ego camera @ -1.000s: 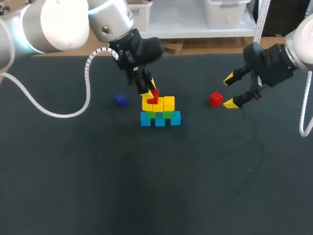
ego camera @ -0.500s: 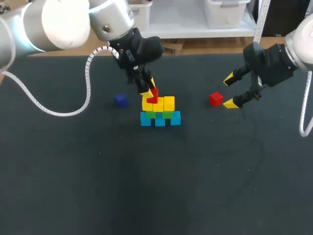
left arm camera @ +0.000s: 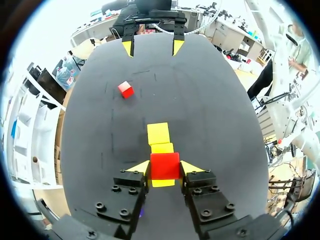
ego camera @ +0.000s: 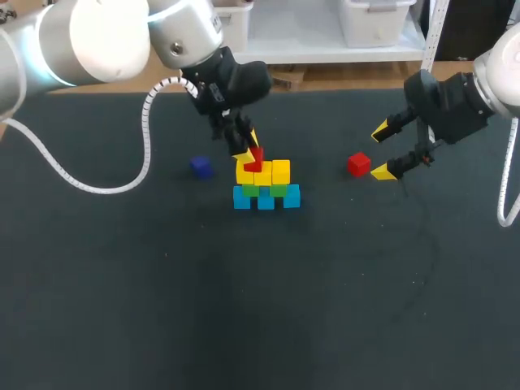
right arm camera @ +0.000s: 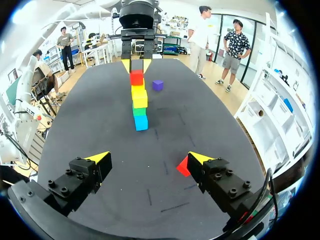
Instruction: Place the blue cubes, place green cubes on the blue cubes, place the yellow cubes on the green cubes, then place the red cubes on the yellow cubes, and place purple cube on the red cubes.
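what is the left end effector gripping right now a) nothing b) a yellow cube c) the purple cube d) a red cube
D: the left end effector has a yellow tip against each side of a red cube, held at the top of the stack, over the yellow cubes.

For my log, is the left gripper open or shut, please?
Shut on the small red cube: the left gripper's yellow fingertips press its two opposite sides.

From high behind the robot, the head camera looks down on the dark matte table (ego camera: pixel 244 325). The left wrist camera hangs close over the stack of blue, green and yellow cubes (left arm camera: pixel 159 134), facing the right gripper (left arm camera: pixel 152 47) at twelve o'clock. The right wrist camera looks back from farther off, sharing that stack and the loose red cube (right arm camera: pixel 183 166).
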Available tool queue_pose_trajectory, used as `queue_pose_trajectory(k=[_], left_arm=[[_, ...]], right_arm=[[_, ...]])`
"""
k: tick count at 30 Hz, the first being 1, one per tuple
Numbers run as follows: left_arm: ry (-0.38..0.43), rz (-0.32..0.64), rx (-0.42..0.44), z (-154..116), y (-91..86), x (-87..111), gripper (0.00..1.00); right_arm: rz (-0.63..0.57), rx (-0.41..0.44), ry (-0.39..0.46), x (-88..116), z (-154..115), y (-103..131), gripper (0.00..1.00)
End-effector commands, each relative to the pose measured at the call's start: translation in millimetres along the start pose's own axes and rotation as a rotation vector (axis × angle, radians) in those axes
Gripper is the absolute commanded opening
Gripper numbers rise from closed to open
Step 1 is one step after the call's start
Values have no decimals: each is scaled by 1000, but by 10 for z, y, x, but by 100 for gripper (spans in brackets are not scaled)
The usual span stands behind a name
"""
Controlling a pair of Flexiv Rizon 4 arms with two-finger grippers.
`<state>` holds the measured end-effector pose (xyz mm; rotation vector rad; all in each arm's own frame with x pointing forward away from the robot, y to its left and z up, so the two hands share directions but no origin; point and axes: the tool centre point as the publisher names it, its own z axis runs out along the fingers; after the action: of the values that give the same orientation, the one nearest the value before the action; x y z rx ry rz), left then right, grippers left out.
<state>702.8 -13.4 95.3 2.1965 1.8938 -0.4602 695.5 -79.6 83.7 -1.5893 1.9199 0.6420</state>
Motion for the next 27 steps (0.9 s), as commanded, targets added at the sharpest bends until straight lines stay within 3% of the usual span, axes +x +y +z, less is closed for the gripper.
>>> queue_pose_trajectory(k=[1,3,16,21,23,27], left_arm=[[2,-3,3,-1,9,3,19],[2,-2,3,0,6,4,25],[2,-5,2,7,3,5,33],[3,-7,3,7,5,5,47],[3,-9,3,7,5,5,67],[-1,-11,2,0,5,3,85]], right_arm=[[-1,-2,-3,3,5,-7,100],[-1,-2,-3,3,5,-7,100],[-1,-2,-3,3,5,-7,100],[-1,-2,-3,3,5,-7,100],[-1,-2,-3,3,5,-7,100],[-1,-2,-3,3,5,-7,100]])
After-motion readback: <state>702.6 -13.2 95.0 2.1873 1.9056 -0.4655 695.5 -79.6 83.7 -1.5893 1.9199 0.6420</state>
